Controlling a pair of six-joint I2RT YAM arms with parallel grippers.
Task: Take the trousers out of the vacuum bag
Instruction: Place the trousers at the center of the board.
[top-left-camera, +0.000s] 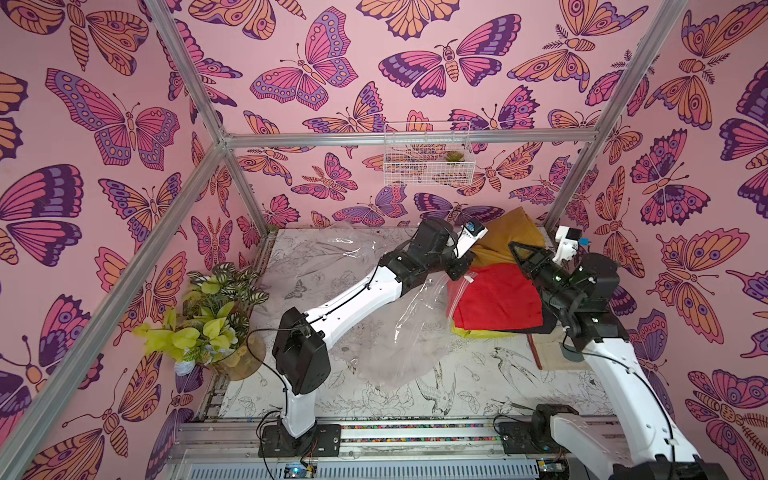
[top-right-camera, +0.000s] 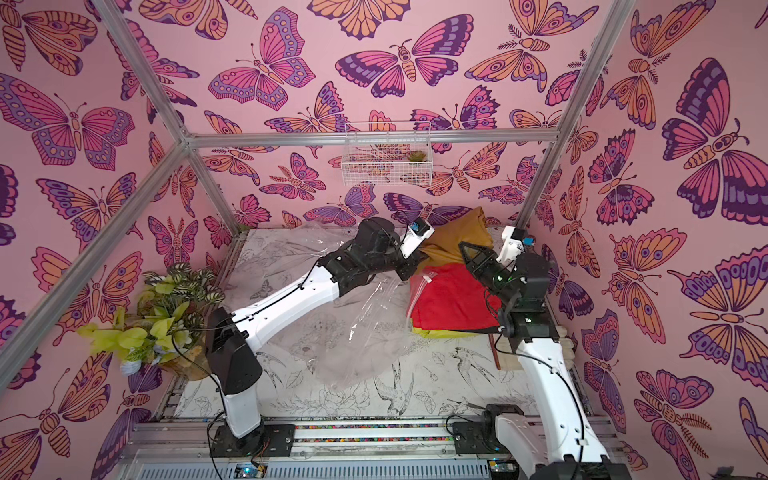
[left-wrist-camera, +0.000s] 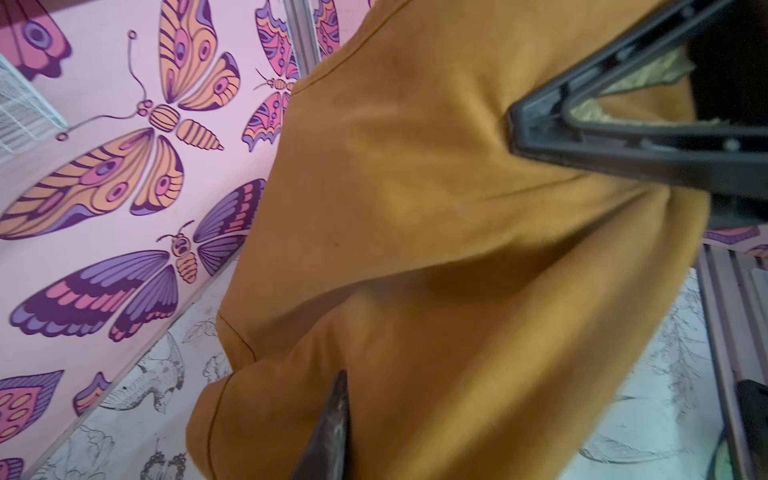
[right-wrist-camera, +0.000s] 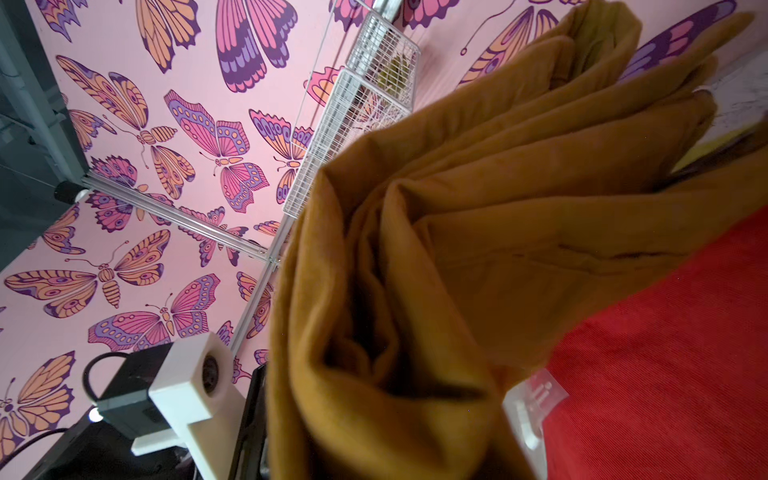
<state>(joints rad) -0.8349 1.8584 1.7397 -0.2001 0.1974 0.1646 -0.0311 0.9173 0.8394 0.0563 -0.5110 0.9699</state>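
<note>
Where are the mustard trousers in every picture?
In a top view: mustard trousers stand up at the back, right of centre.
In a top view: the same, at the back, right of centre.
Left wrist: they fill the middle.
Right wrist: bunched folds in the middle.
Shared landmark: white wire basket.

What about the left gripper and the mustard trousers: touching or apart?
Touching. In the left wrist view, one finger of the left gripper is pressed into a fold of the mustard trousers, with the cloth wrapping over it.
</note>
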